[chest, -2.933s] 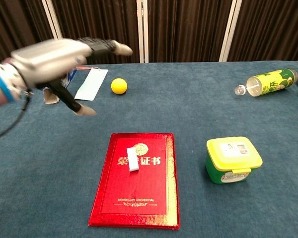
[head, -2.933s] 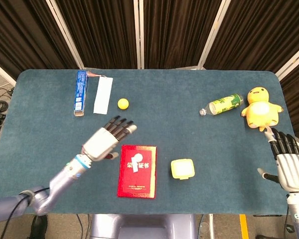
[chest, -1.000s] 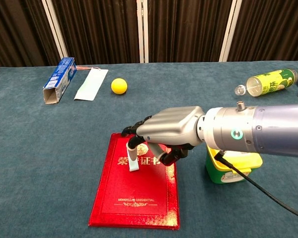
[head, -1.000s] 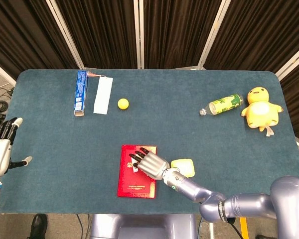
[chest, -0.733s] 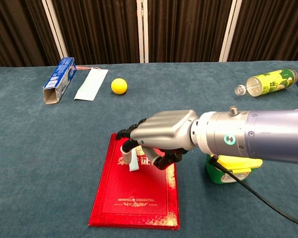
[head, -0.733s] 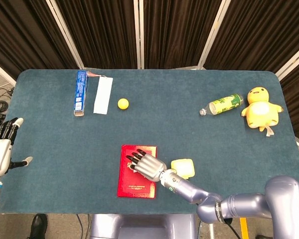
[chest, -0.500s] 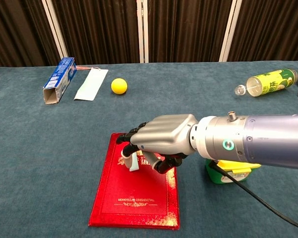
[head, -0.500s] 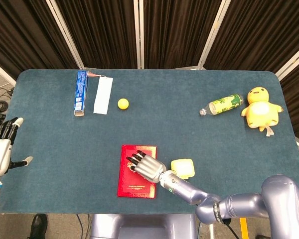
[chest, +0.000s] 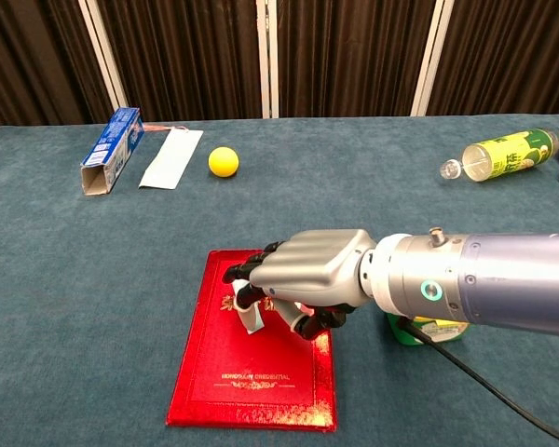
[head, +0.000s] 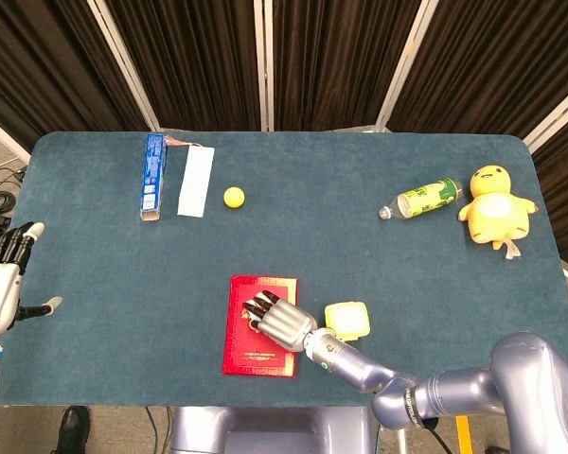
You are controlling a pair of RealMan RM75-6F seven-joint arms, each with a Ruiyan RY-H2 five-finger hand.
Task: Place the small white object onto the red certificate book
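The red certificate book (head: 251, 355) (chest: 252, 391) lies flat near the table's front edge. My right hand (head: 279, 320) (chest: 307, 275) rests on its upper half, knuckles up, fingers curled down around the small white object (chest: 254, 321). Only a tilted end of that object shows under the fingertips in the chest view; the head view hides it. The object still touches the book's cover. My left hand (head: 0, 284) hangs off the table's left edge, fingers spread and holding nothing.
A yellow-lidded green tub (head: 346, 320) (chest: 412, 331) sits just right of the book, against my right forearm. At the back left are a blue box (head: 152, 175), a white flat packet (head: 195, 181) and a yellow ball (head: 233, 197). A green bottle (head: 426, 198) and a yellow plush (head: 496, 208) lie at the far right.
My right hand's fingers have curled in around the white object and the hand has sunk lower onto the book. Before that, the left hand withdrew from beside the book to the table's left edge.
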